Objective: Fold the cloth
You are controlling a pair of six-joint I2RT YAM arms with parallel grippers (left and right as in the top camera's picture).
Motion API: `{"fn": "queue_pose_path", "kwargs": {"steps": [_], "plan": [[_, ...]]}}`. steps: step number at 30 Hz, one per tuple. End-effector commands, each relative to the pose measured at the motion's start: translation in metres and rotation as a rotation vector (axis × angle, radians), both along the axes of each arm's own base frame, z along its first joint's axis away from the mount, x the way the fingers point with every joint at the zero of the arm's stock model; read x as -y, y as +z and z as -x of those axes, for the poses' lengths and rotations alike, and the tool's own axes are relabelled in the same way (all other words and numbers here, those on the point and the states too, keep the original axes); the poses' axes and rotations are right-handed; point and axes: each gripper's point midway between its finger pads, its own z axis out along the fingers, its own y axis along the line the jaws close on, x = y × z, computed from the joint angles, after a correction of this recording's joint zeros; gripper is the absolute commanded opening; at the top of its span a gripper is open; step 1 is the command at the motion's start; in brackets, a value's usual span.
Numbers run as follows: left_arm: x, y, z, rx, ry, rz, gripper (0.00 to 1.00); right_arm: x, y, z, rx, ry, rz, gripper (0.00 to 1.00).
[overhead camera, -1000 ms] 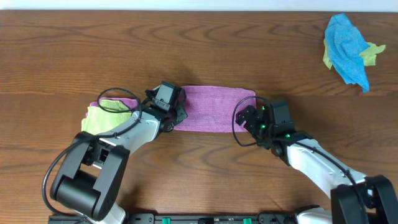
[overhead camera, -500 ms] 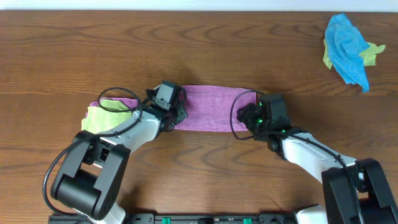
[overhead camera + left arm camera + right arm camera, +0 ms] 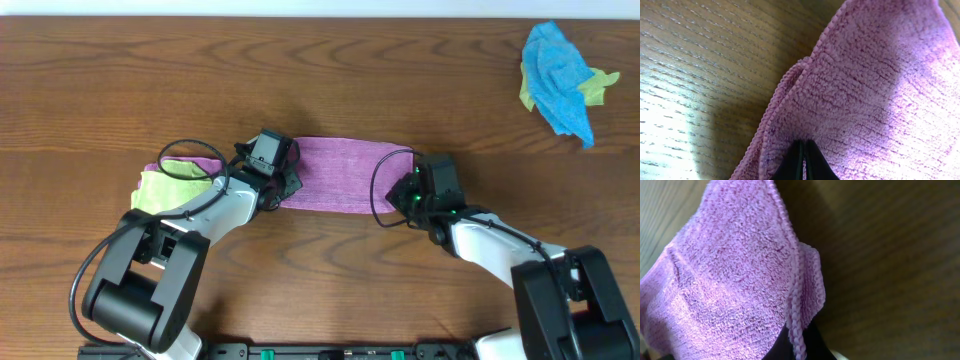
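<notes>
Where the wrists sat over its ends, the cloth (image 3: 340, 175) was hidden from overhead; only its middle showed, a doubled magenta strip near the table's (image 3: 100, 80) centre, fuzzy, with stitched hems. The left gripper (image 3: 802, 151) was pinched together on its left end. The right gripper (image 3: 797, 336) was clamped on the right corner's hem. A lime-green cloth (image 3: 160, 190) lay leftward, and a blue cloth (image 3: 558, 75) lay by the far right corner.

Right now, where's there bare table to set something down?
Free: the far strip of table beyond the pink cloth, from the left edge to the blue cloth; the right side nearer than it. Crowded: the near middle, where left gripper and right gripper pinch the pink cloth, beside the lime cloth.
</notes>
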Motion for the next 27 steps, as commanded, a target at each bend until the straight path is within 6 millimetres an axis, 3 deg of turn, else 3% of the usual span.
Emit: {"fn": "queue_pose_path", "kwargs": {"steps": [1, 7, 16, 27], "plan": [[-0.006, -0.021, 0.017, -0.082, 0.001, -0.031, 0.06, 0.000, -0.008, 0.004, 0.010, 0.063, 0.036, 0.01], [-0.007, -0.022, 0.019, -0.092, -0.002, -0.036, 0.06, -0.009, 0.001, 0.001, 0.039, 0.110, 0.003, 0.01], [-0.005, -0.022, 0.020, -0.096, -0.005, -0.028, 0.06, -0.024, 0.038, -0.003, 0.152, 0.163, 0.007, 0.01], [-0.002, -0.022, 0.022, -0.105, -0.015, -0.008, 0.06, -0.059, 0.057, 0.000, 0.202, 0.248, -0.011, 0.01]]}}
